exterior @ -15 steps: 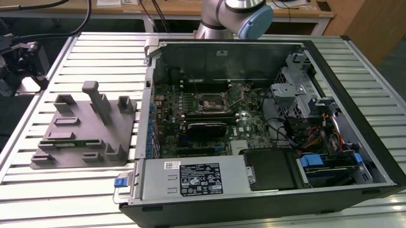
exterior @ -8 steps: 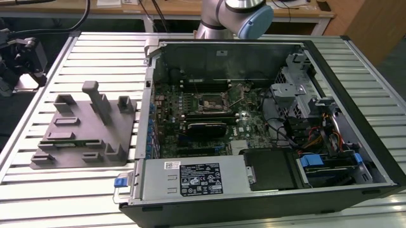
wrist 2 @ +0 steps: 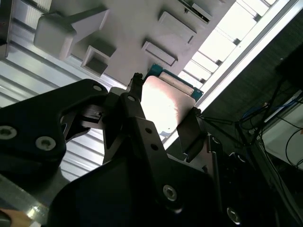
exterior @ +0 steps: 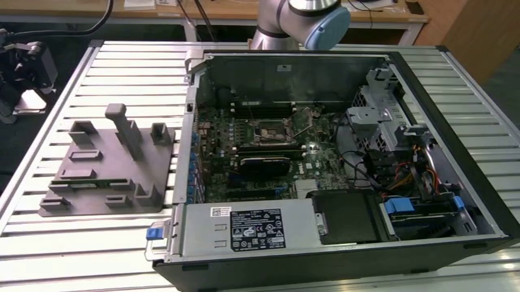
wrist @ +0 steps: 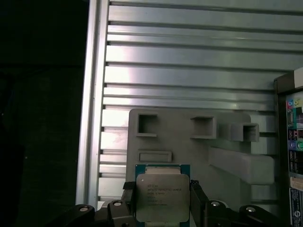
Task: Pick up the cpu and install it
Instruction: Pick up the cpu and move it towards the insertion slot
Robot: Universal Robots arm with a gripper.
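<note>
- The claw [wrist: 162,201] is clenched on the cpu [wrist: 162,194], with one finger [wrist: 127,196] against each of two opposite edges. The second wrist view shows the same pinch on the cpu [wrist 2: 165,106].
- The cpu sits right between the fingertips, with its pale silver top turned toward the first wrist camera.
- It is square, so it has no long axis to line up.
- The fixture [wrist: 180,142] lies well beyond the claw, past the cpu and apart from it. The cpu looks lifted clear of it.
- The case [wrist: 294,142] stands off to one side of the claw, past the fixture's edge.
- In the exterior view the socket [exterior: 264,131] sits deep inside the case [exterior: 293,73], to the exterior view's right of the fixture [exterior: 97,182].
- Judged from this, the pick is done and the install is not.
</note>
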